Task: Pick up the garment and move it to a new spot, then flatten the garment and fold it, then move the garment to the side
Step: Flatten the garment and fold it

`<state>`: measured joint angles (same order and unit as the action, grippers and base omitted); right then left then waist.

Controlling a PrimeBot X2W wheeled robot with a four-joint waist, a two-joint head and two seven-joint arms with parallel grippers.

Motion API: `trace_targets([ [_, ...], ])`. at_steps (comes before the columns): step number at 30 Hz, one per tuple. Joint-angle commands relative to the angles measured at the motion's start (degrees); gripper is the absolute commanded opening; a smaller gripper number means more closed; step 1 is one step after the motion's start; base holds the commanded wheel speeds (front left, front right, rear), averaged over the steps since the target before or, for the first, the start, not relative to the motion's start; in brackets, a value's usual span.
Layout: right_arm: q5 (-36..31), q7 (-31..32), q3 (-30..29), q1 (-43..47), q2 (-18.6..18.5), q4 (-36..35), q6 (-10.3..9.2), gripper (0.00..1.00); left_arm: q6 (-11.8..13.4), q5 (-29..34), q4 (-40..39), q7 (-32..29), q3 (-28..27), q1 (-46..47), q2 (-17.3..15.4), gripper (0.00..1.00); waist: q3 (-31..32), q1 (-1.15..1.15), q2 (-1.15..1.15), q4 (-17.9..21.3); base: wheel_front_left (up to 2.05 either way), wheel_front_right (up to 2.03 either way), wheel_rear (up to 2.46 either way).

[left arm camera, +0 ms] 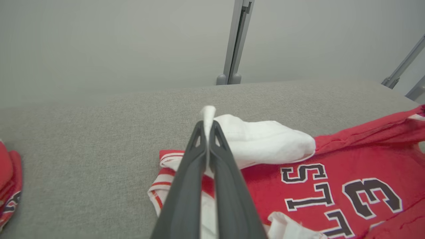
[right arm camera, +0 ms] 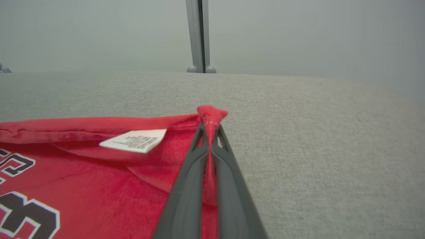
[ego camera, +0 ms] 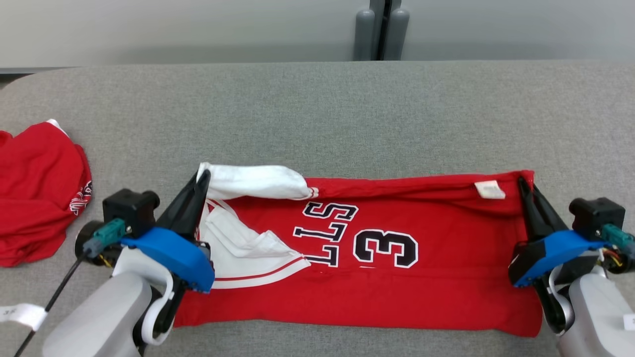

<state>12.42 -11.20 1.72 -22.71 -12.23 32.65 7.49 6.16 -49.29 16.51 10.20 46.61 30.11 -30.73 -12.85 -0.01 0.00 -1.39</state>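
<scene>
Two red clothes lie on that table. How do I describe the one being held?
On the grey table, look at the near middle. The jersey lies spread there, far corners pinched by the left gripper and right gripper. Unlike the crumpled red heap at left, it shows a black 3.

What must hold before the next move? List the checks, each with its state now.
1. Left gripper shut on the white sleeve: ok.
2. Right gripper shut on the red corner of the jersey: ok.
3. Jersey flat: not ok, sleeve bunched, far edge rolled.
4. Other red garment apart from the jersey: ok.
5. Both layers caught in each grip: cannot tell.
</scene>
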Motion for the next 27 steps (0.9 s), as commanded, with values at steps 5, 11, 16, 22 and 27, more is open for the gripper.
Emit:
trace_targets([
  [5, -0.2, -2.2, -0.6, 4.6, 1.3, -1.6, 0.02, 0.00, 1.9, -1.1, -1.9, 1.1, -0.4, -4.5, -0.7, 0.00, 1.4, 0.01, 0.00, -0.3, 0.00, 0.00, 0.00],
  [11, 0.1, -3.0, -1.6, 8.2, 2.4, -3.2, 0.02, 0.86, 3.4, -1.3, -2.4, 1.9, -0.3, -7.6, -0.8, 0.09, 2.7, 0.01, 0.00, -0.3, 0.00, 0.00, 0.00],
  [16, 0.1, -3.6, -2.4, 10.6, 2.8, -6.2, 0.02, 1.00, 4.6, -0.7, -2.1, 3.5, -1.0, -9.2, 0.0, 1.00, 3.4, 0.01, 0.00, -0.2, 0.00, 0.00, 0.00],
  [22, 0.0, -3.9, -3.7, 12.7, 3.3, -11.8, 0.02, 1.00, 6.6, 1.9, -2.4, 4.8, -4.0, -10.3, 0.9, 1.00, 3.6, 0.01, 0.00, -0.2, 0.00, 0.00, 0.00],
  [27, 0.2, -1.9, -5.3, 12.6, 3.8, -11.6, 0.02, 1.00, 7.6, 8.2, -4.7, 5.0, -10.5, -11.8, 3.0, 1.00, 3.2, 0.01, 0.00, -0.5, 0.00, 0.00, 0.00],
])
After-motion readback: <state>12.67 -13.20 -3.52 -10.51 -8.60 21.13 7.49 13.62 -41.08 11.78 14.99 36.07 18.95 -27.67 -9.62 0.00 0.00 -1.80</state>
